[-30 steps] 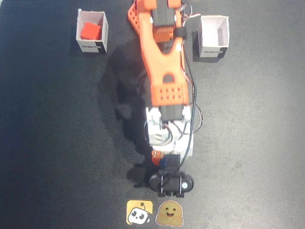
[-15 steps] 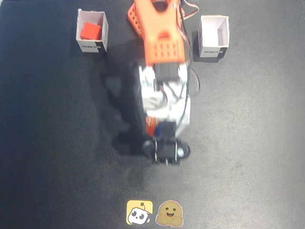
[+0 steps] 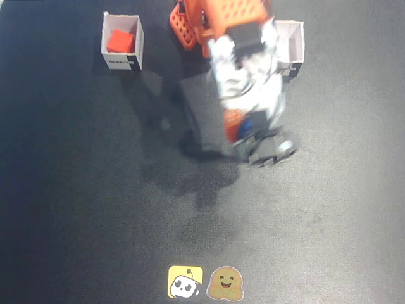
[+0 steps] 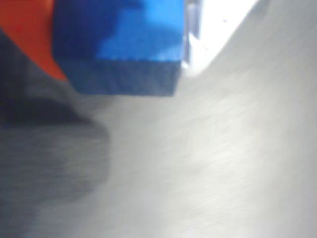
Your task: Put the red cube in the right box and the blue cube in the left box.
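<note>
So the arm (image 3: 243,76) is the big thing here, an orange and white blur coming down from the top edge of the fixed view, and I'll use it as my reference point. Everything sits on a dark mat (image 3: 76,209).

Up and to the left of the arm is one white box (image 3: 122,42) with the red cube (image 3: 119,42) already sitting inside it, so that half looks done. Tight against the arm's right side is the other white box (image 3: 288,47), partly covered by the arm, and what shows of its inside looks empty.

At the arm's lower end is the gripper (image 3: 262,147). It's clamped onto the blue cube (image 4: 119,44): the wrist view has the cube filling the top, pinned between an orange finger (image 4: 25,29) on one side and a pale one on the other. In the fixed view you only get a small blue speck there.

My read: this is the carry step, hauling the blue cube toward the box beside the arm. Next it needs to get the cube above that opening before letting go, and it's moving fast, so overshooting the rim is the worry.

Compared with half a second ago, the gripper has swung up and to the right, away from the logo stickers (image 3: 207,282) at the bottom. The red cube hasn't budged.
</note>
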`<state>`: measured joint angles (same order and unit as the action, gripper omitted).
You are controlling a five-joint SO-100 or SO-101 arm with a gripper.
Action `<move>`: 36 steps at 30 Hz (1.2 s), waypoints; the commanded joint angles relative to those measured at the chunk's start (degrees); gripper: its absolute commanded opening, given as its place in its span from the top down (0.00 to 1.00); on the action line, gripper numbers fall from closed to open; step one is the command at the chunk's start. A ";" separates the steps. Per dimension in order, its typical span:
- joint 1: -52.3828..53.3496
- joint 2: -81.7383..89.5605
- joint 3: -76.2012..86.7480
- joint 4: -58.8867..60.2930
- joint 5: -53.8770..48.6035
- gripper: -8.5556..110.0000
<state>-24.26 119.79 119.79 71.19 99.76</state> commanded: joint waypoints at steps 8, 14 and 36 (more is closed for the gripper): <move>-14.77 3.16 -0.88 4.22 1.05 0.85; -21.97 4.39 -2.11 9.76 1.32 0.85; -40.08 9.14 -0.18 21.45 2.29 0.85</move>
<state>-63.02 127.18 119.71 91.76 101.95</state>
